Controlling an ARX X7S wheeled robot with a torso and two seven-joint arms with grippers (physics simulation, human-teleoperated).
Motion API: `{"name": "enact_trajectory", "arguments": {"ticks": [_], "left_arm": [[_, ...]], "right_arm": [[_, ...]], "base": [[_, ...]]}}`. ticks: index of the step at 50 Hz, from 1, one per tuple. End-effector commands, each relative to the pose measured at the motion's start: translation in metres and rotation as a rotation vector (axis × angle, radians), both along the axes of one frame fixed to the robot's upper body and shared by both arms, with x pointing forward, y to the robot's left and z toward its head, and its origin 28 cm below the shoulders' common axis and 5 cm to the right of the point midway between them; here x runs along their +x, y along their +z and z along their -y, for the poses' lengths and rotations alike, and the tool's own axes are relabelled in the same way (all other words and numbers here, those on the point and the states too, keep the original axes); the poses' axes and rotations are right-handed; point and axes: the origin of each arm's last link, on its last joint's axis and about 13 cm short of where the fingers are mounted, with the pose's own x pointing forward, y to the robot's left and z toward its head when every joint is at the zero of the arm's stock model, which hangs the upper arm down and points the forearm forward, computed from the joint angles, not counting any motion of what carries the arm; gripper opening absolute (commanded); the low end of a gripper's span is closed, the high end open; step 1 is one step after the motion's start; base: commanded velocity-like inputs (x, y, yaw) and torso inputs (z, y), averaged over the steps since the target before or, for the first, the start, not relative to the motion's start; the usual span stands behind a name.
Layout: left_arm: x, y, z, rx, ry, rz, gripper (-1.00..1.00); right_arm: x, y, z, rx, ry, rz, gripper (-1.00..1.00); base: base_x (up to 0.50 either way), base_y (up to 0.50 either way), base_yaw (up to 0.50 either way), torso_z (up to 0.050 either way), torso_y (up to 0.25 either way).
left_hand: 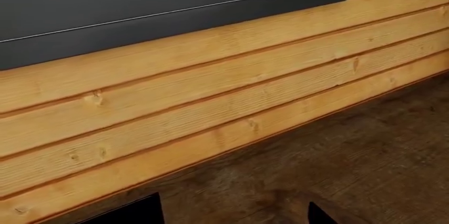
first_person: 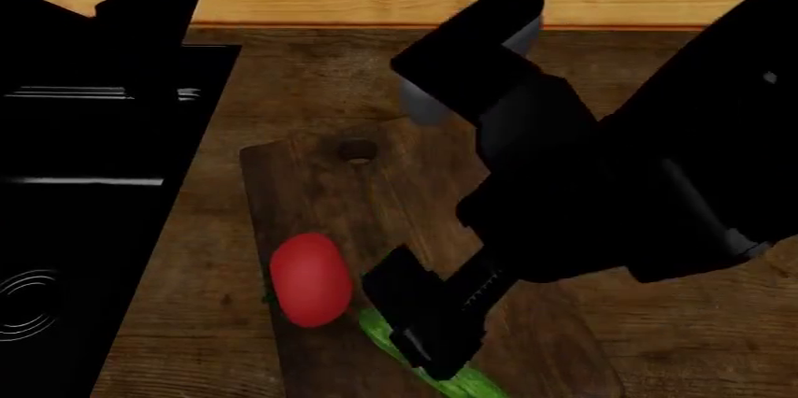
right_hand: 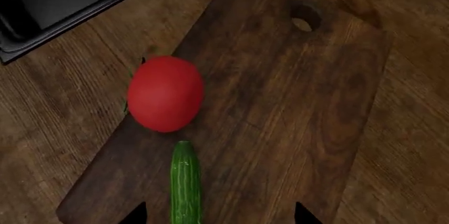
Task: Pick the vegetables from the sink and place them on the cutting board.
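The sink (first_person: 75, 230) fills the left of the head view, glossy black, one ringed drain showing near its lower corner. Beside it on the dark worktop (first_person: 212, 323) lies the board (first_person: 324, 202), long and dark brown, its small hole (first_person: 358, 150) at the far end. A light plank wall (left_hand: 210, 103) runs behind, with a dark grey panel (left_hand: 154, 8) set into it.

The right arm (first_person: 599, 174) reaches in over the board and hides much of its right half. The right gripper (right_hand: 218, 214) hangs directly above the cucumber (right_hand: 185, 182); in its wrist view only the two fingertips (right_hand: 134, 214) show, set wide apart on either side of the cucumber with clear space between, gripping nothing. Whether a tip grazes the board cannot be judged from here.

The left gripper (left_hand: 232, 213) hovers near the wall; its two dark tips sit well apart, holding nothing.

The tomato (right_hand: 165, 93) rests on the board at its sink-side edge. The cucumber lies on the board just beside the tomato, one end pointing at it, a narrow gap between them.
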Motion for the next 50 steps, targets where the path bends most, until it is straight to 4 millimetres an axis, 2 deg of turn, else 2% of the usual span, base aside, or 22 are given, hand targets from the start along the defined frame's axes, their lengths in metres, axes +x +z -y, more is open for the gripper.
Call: {"name": "enact_trajectory", "arguments": {"ticks": [1, 3, 6, 12, 18, 24, 26, 27, 28, 34, 38, 50], "left_arm": [[0.002, 0.005, 0.0, -0.024, 0.007, 0.05, 1.0], [0.002, 0.006, 0.0, -0.041, 0.008, 0.058, 1.0], [0.002, 0.007, 0.0, -0.058, 0.019, 0.066, 1.0], [0.001, 0.007, 0.001, -0.072, 0.031, 0.088, 1.0], [0.0, 0.015, 0.001, -0.105, 0.044, 0.14, 1.0], [-0.002, 0.026, 0.002, -0.14, 0.046, 0.192, 1.0], [-0.005, 0.035, 0.001, -0.144, 0.041, 0.217, 1.0], [-0.015, 0.063, 0.001, -0.154, 0.025, 0.311, 1.0], [-0.015, 0.064, 0.001, -0.164, 0.024, 0.315, 1.0], [-0.014, 0.066, -0.001, -0.185, 0.028, 0.332, 1.0], [-0.021, 0.08, -0.002, -0.2, 0.027, 0.371, 1.0], [-0.031, 0.098, -0.004, -0.238, 0.019, 0.435, 1.0]], "right_arm": [[0.001, 0.023, 0.006, 0.086, -0.095, 0.178, 1.0], [0.001, 0.025, 0.006, 0.121, -0.13, 0.217, 1.0], [-0.002, 0.025, 0.007, 0.053, -0.146, 0.269, 1.0], [-0.005, 0.037, 0.006, 0.194, -0.24, 0.425, 1.0], [-0.01, 0.043, 0.009, 0.26, -0.31, 0.532, 1.0], [-0.015, 0.061, 0.015, 0.28, -0.345, 0.606, 1.0], [-0.018, 0.07, 0.017, 0.283, -0.35, 0.629, 1.0], [-0.034, 0.111, 0.022, 0.286, -0.372, 0.758, 1.0], [-0.034, 0.115, 0.022, 0.307, -0.378, 0.774, 1.0], [-0.035, 0.124, 0.023, 0.376, -0.404, 0.817, 1.0], [-0.041, 0.136, 0.024, 0.406, -0.41, 0.856, 1.0], [-0.054, 0.157, 0.022, 0.431, -0.385, 0.921, 1.0]], "base": [[0.0, 0.0, 0.0, 0.0, 0.0], [0.0, 0.0, 0.0, 0.0, 0.0], [0.0, 0.0, 0.0, 0.0, 0.0], [0.0, 0.0, 0.0, 0.0, 0.0], [0.0, 0.0, 0.0, 0.0, 0.0], [0.0, 0.0, 0.0, 0.0, 0.0], [0.0, 0.0, 0.0, 0.0, 0.0], [0.0, 0.0, 0.0, 0.0, 0.0], [0.0, 0.0, 0.0, 0.0, 0.0], [0.0, 0.0, 0.0, 0.0, 0.0], [0.0, 0.0, 0.0, 0.0, 0.0], [0.0, 0.0, 0.0, 0.0, 0.0]]}}
